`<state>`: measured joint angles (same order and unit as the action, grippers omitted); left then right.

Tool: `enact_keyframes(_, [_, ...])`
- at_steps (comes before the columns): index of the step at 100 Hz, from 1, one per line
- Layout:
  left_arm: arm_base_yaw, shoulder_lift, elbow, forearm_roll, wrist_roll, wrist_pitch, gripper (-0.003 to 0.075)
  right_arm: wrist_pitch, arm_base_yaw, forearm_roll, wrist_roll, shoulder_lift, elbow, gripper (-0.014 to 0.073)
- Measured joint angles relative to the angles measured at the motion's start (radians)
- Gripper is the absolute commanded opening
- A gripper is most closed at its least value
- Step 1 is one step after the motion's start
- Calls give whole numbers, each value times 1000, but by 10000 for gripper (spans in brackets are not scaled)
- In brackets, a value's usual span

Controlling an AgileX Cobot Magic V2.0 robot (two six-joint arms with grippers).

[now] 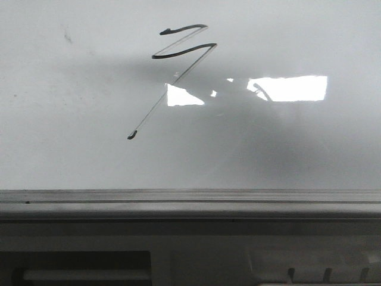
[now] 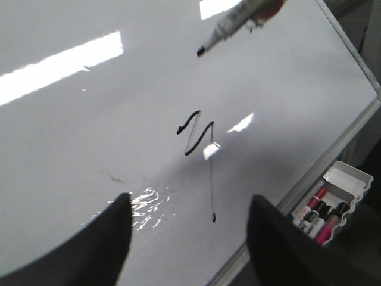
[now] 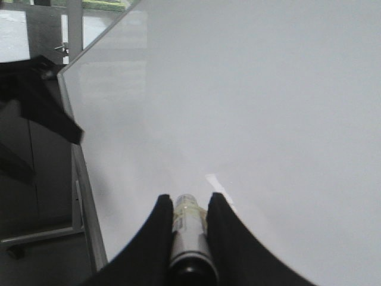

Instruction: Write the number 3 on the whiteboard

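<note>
The number 3 (image 1: 178, 50) is a black zigzag high on the whiteboard (image 1: 71, 131), with a thin diagonal line running down to a dot. It also shows in the left wrist view (image 2: 197, 134). My right gripper (image 3: 190, 205) is shut on a marker pen (image 3: 189, 229). In the left wrist view the marker pen (image 2: 232, 24) hangs off the whiteboard (image 2: 89, 131), its black tip apart from the strokes. My left gripper (image 2: 189, 205) is open and empty in front of the board, below the strokes. Neither gripper shows in the front view.
A grey metal ledge (image 1: 190, 199) runs along the board's lower edge. A white tray (image 2: 351, 185) holding several markers (image 2: 321, 211) sits past the board's edge. A small faint smudge (image 1: 67, 37) marks the board's upper left. A grey frame (image 3: 80, 196) borders the board.
</note>
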<state>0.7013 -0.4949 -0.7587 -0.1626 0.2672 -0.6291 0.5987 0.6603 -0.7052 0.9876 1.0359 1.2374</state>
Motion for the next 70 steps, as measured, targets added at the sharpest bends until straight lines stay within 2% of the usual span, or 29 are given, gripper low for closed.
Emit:
enact_keyframes(22, [0, -211, -151, -256, 321, -126, 434, 228, 5, 35, 0, 96, 46, -61])
enact_keyframes(32, [0, -293, -192, -358, 439, -201, 405, 250, 41, 48, 0, 114, 44, -61])
enact_keyframes(59, [0, -433, -238, -423, 508, -252, 403, 242, 161, 48, 7, 114, 44, -61])
enact_keyframes(70, [0, -450, -238, -436, 512, -254, 343, 244, 171, 48, 9, 114, 44, -61])
